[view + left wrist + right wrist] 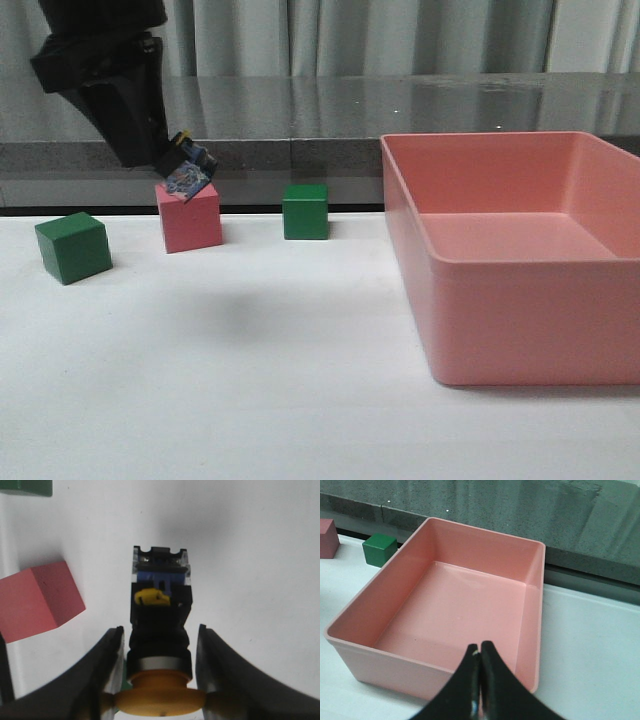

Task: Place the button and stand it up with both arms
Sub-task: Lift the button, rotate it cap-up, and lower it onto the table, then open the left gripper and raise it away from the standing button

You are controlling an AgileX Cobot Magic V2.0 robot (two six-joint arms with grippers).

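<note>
Button (160, 625) sits clamped in left pincer (160, 700) above table near pink cube (189, 216) (right pincer (480, 680) pressed together).

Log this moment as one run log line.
left gripper: shut on yellow-capped black push-button, held above white table near pink cube | right gripper: shut, empty, over pink plastic bin | stage: button not yet placed

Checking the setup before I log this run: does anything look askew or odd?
Only the button: it hangs tilted in the left gripper, held by its yellow cap over the table near the pink cube, not upright. The pink bin and right gripper look normal.
</note>
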